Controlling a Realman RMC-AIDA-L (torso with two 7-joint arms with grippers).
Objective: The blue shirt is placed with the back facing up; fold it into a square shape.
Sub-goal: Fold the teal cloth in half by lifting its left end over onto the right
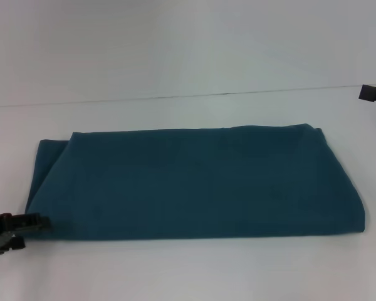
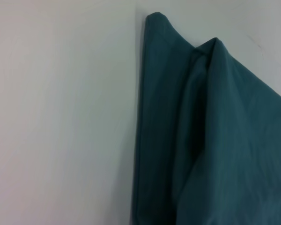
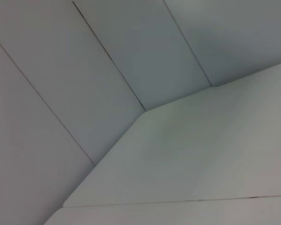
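On the white table (image 1: pixel 188 269), the blue shirt (image 1: pixel 194 185) lies folded long; its stepped left-end layers could be split if the left gripper (image 1: pixel 15 231), its jaws open, catches only the top one, while the right gripper (image 1: pixel 375 94) is parked far off, its state unclear.

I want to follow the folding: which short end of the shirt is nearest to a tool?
The left short end of the blue shirt: the left tool sits beside its near corner.

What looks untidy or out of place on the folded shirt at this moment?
The blue shirt lies folded in a wide rectangle, not a square. At its left end an under layer sticks out past the top layer, so the edges do not line up. The left gripper is beside that near corner; the right gripper is far off. Nothing looks damaged.
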